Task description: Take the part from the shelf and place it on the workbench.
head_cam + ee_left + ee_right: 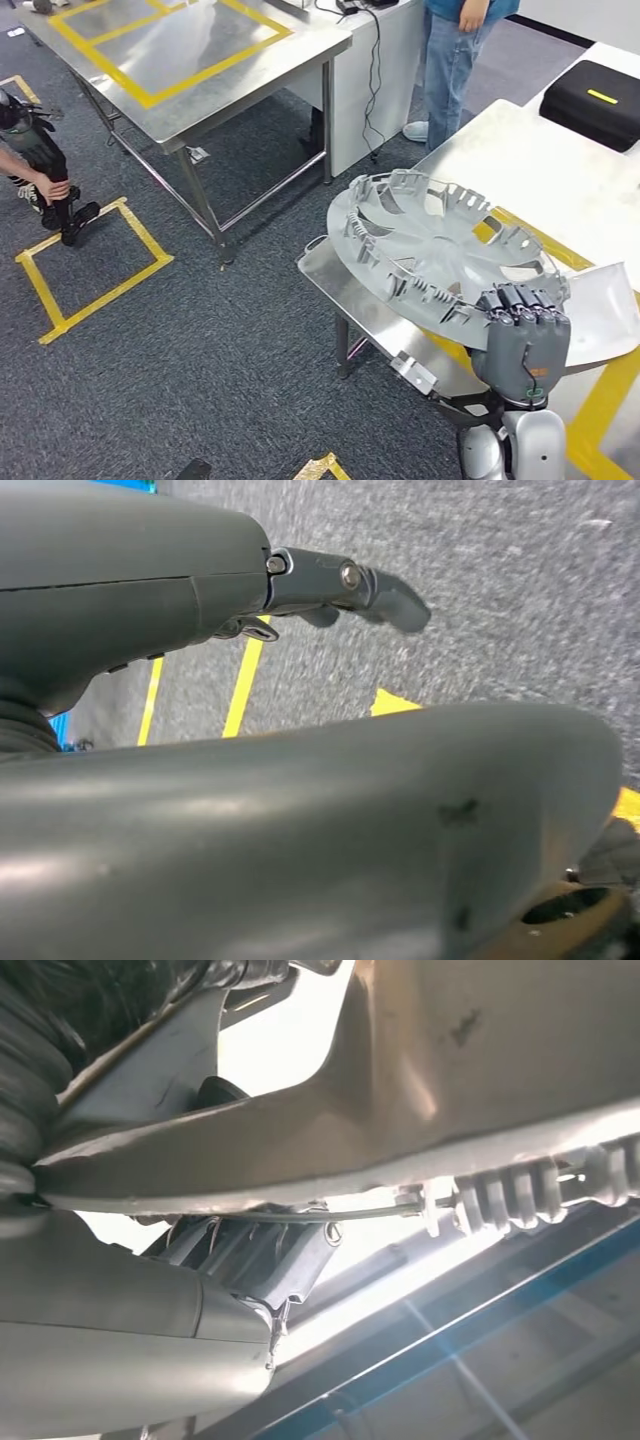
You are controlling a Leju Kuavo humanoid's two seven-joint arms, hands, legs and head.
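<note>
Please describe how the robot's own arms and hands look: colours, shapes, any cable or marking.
In the head view, the right hand has a matte dark grey, boxy back and a row of darker segmented fingers. A thin black cable runs down its back, near a small marking too small to read. The forearm below is rounded, glossy silver. The left hand has smooth dark grey shells and a dark finger with metal pivot screws.

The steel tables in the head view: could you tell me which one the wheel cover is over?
The near table on the right, below the wheel cover that the right hand holds; the far table carries only yellow tape.
</note>
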